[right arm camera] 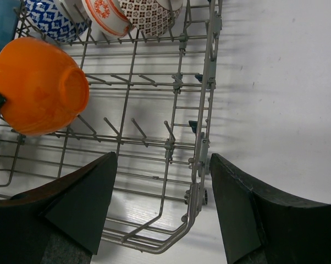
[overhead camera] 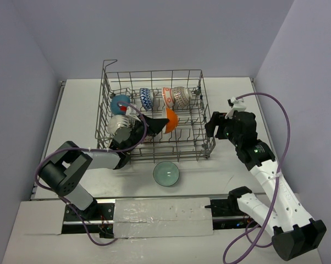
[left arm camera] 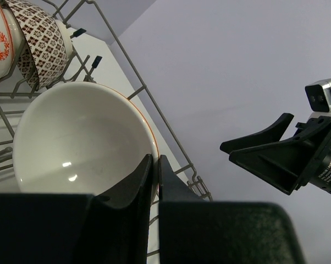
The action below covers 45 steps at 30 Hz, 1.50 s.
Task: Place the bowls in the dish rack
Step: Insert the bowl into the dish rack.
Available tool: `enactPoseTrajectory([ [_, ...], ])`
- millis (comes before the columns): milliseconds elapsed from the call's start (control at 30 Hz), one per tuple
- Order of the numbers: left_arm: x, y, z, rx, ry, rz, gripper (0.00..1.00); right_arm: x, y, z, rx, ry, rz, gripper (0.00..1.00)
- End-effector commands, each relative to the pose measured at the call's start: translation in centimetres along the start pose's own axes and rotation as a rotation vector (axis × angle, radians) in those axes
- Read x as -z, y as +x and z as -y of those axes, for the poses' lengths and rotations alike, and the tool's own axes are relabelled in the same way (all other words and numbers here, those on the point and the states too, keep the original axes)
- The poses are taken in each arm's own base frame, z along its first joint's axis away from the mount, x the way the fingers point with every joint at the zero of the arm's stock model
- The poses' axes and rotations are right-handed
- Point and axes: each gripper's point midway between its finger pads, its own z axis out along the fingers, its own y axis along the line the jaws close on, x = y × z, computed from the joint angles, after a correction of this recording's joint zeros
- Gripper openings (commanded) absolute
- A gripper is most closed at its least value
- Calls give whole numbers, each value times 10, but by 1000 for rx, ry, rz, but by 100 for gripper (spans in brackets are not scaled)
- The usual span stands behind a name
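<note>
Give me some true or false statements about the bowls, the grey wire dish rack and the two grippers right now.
1. The left gripper is shut on the rim of the orange bowl with a white inside. True.
2. The right gripper is holding a bowl. False: it is open and empty, beside the right side of the grey wire dish rack.
3. A pale green bowl sits on the white table, outside the rack. True.
4. The far row of the rack holds no bowls. False: several patterned bowls stand there.
</note>
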Motion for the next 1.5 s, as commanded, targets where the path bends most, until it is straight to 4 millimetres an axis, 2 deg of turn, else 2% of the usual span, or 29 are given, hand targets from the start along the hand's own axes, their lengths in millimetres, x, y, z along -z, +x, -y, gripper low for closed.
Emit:
enactPoseTrajectory([
  [0, 3, -1, 4, 12, 21, 5, 11, 1, -20, -8, -2, -26, 64, 76],
  [233, 7, -2, -1, 22, -15, 3, 28, 1, -19, -8, -1, -25, 61, 76],
  [500, 13, -2, -13, 17, -82, 4, 34, 0, -19, -8, -2, -24, 60, 76],
  [767, 12, 2, -16, 11, -114, -30, 35, 0, -19, -8, -3, -25, 63, 76],
  [1000, 19, 12, -34, -6, -217, -93, 36, -1, -18, -8, -5, -26, 66, 76],
  [1200, 21, 1, -25, -48, -230, -84, 36, -2, -18, -9, -6, -31, 66, 76],
  [1233, 23, 4, -31, -57, -258, -106, 37, -1, -18, -9, -6, -32, 67, 76],
  [1467, 19, 6, -35, -97, -303, -157, 38, 0, -20, -8, -6, -28, 76, 76],
])
